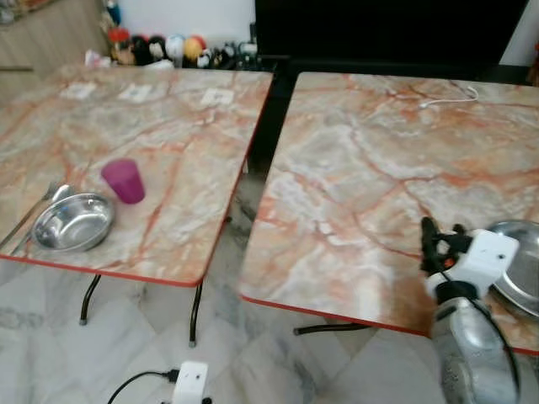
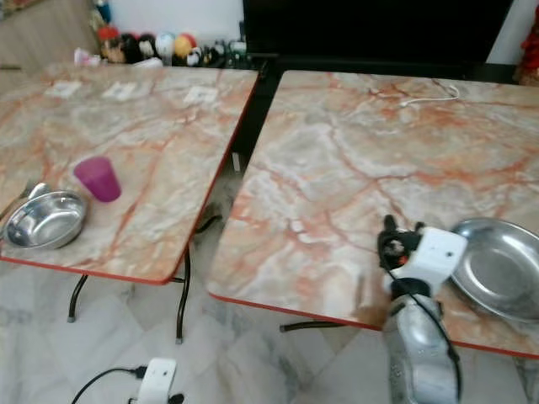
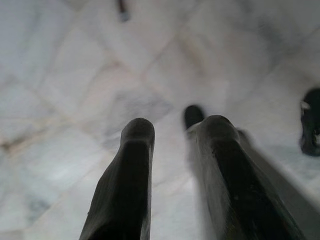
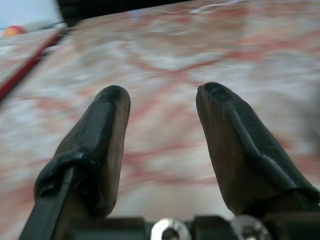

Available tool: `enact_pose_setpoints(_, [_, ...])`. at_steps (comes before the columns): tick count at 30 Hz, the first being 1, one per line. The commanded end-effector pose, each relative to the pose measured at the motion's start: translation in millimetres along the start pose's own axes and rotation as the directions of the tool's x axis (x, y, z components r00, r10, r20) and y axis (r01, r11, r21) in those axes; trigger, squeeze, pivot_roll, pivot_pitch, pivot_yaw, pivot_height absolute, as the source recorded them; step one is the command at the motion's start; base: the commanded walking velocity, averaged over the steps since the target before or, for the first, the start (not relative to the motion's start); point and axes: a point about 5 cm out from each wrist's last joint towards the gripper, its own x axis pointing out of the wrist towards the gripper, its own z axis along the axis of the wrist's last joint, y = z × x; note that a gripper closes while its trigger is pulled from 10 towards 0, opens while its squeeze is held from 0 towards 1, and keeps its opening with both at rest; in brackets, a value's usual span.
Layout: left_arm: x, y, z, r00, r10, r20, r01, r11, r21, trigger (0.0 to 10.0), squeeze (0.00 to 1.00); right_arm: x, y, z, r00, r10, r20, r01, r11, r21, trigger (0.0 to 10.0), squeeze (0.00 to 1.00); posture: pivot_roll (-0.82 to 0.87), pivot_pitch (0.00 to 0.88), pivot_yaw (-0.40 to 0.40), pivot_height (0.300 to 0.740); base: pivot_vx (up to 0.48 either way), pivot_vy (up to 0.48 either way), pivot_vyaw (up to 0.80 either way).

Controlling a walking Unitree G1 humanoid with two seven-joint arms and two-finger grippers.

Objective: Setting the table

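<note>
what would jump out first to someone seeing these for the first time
Two marble-patterned tables stand side by side with a gap between them. A purple cup sits beside a steel bowl near the left table's front edge. The right gripper, fingers open, hovers over the right table beside a steel plate.

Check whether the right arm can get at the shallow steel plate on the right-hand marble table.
Probably yes: the right gripper, fingers open and empty, hovers over the marble table just beside the steel plate, with nothing between them.
</note>
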Motion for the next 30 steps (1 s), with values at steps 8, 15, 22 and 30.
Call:
enact_pose_setpoints(8, [-0.8, -2.7, -6, 1.000, -0.007, -0.026, 0.007, 1.000, -0.006, 10.0, 0.00, 1.2, -1.0, 1, 1.000, 0.001, 0.021, -0.001, 1.000, -0.030, 10.0, 0.00, -0.11, 0.053, 0.026, 0.740, 0.000, 0.476, 0.00])
enact_pose_setpoints(15, [-1.0, -3.2, -7, 1.000, -0.010, -0.027, 0.010, 1.000, -0.005, 10.0, 0.00, 2.1, 6.4, 0, 1.000, 0.016, 0.023, -0.015, 1.000, -0.022, 10.0, 0.00, -0.11, 0.042, 0.024, 0.740, 0.000, 0.479, 0.00])
enact_pose_setpoints(22, [-1.1, -3.3, -7, 1.000, -0.008, -0.027, 0.008, 1.000, -0.006, 10.0, 0.00, 3.7, 9.9, -1, 0.999, 0.028, 0.019, -0.027, 0.999, -0.016, 10.0, 0.00, -0.10, 0.043, 0.023, 0.740, 0.000, 0.480, 0.00])
enact_pose_setpoints(30, [-0.9, -2.8, -6, 1.000, -0.003, -0.023, 0.003, 1.000, -0.012, 10.0, 0.00, 4.0, 9.3, -2, 1.000, 0.021, 0.019, -0.021, 1.000, -0.012, 10.0, 0.00, -0.10, 0.068, 0.025, 0.740, 0.000, 0.472, 0.00])
